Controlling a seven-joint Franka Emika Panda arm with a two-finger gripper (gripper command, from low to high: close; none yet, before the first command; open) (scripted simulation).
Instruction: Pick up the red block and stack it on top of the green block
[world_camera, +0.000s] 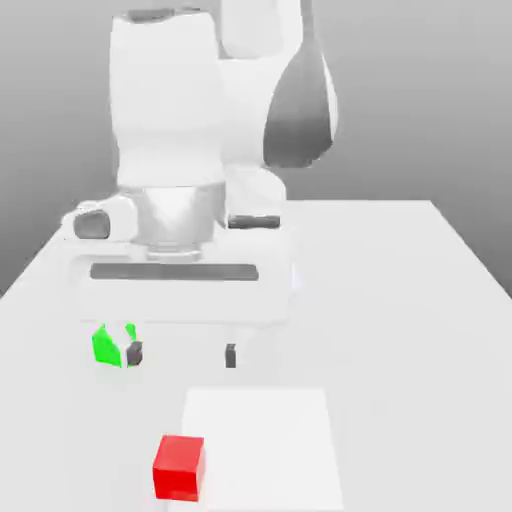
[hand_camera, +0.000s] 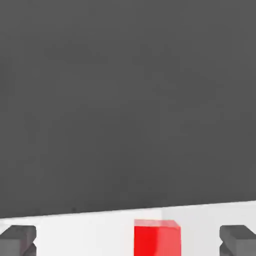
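Note:
The red block (world_camera: 179, 467) lies on the white table near the front edge of the exterior view, below my gripper (world_camera: 182, 354) in that picture. The gripper hangs open above the table with nothing between its fingers. The green block (world_camera: 104, 345) sits at the exterior view's left, and the dark fingertip (world_camera: 134, 352) on that side covers part of it. In the hand view the red block (hand_camera: 156, 237) shows between the two open fingertips of the gripper (hand_camera: 128, 241), a little toward one of them and apart from both.
The white table (world_camera: 400, 300) stretches out to the exterior view's right. A brighter square patch (world_camera: 265, 440) lies on it beside the red block. The arm's bulky white body (world_camera: 200, 150) rises behind the gripper.

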